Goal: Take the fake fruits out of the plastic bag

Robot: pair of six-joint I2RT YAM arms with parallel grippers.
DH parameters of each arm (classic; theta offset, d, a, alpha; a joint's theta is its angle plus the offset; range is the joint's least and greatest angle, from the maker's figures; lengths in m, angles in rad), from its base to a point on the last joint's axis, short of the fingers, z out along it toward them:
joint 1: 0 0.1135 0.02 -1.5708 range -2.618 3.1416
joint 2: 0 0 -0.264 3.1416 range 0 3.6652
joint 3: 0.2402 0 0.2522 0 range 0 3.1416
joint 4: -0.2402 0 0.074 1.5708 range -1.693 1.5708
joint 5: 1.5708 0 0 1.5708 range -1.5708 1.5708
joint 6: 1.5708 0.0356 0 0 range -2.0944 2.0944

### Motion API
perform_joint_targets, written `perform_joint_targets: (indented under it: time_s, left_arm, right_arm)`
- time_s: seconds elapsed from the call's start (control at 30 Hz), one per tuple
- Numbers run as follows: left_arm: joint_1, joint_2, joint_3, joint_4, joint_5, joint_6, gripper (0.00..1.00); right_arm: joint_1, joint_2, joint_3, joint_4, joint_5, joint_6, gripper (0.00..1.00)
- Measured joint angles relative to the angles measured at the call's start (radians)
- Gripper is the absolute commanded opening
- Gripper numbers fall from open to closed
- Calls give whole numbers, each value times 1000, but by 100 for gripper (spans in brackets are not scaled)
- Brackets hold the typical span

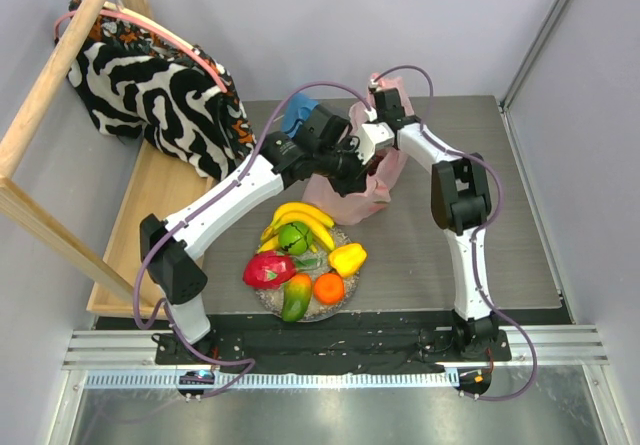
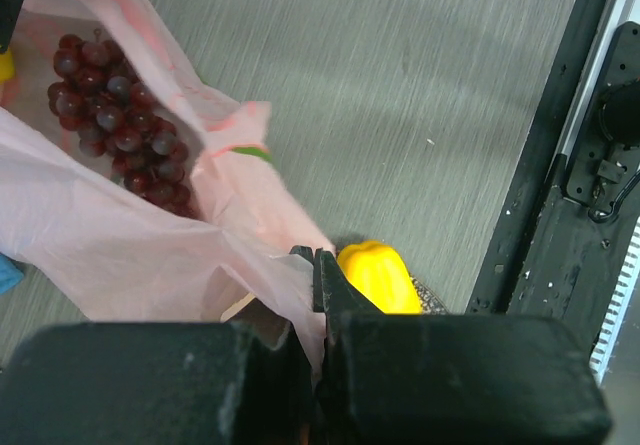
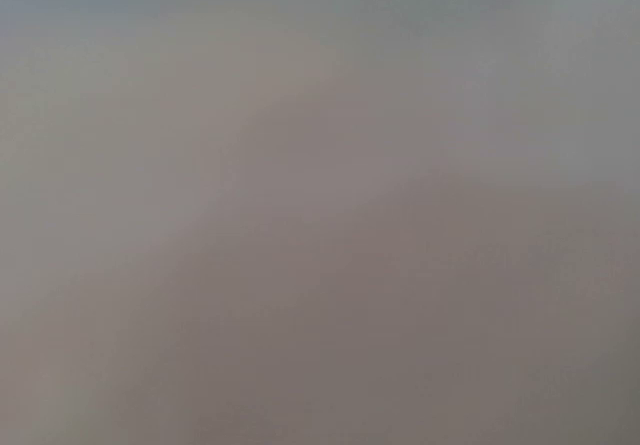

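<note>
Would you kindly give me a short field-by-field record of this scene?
In bag: dark purple grapes
Bag: pink plastic bag, mouth open
On plate: bananas, green apple, dragon fruit, yellow pepper, orange, mango
Left end effector: shut on the bag's edge
Right end effector: at the bag, state unclear; its camera blurred

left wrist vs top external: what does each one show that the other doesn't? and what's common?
Left wrist only: dark purple grapes lying inside the plastic bag, and the left tool shut on the bag's edge.

Top external only: both arms, plus banana bunch, green apple, dragon fruit, mango and orange heaped together outside the bag, and the black-and-white fabric.

Both: the pink bag, the yellow pepper, the grey table.
</note>
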Motion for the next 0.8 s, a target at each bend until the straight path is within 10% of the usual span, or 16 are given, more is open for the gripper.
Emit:
perform_joint_targets:
  time_s: [0.27,0.5,0.8]
  left_arm:
    - [2,0,-2,3,-6,1,0]
    - [2,5,6,-10,-16,33,0]
    - [71,53,114,-19,-27,83,0]
  right_arm:
    - [2,116,127,19,-5,-120,26]
    - [-20,31,46,5,-129,-193,19]
    - [-67,-469,-308,-55,-266,-229,18]
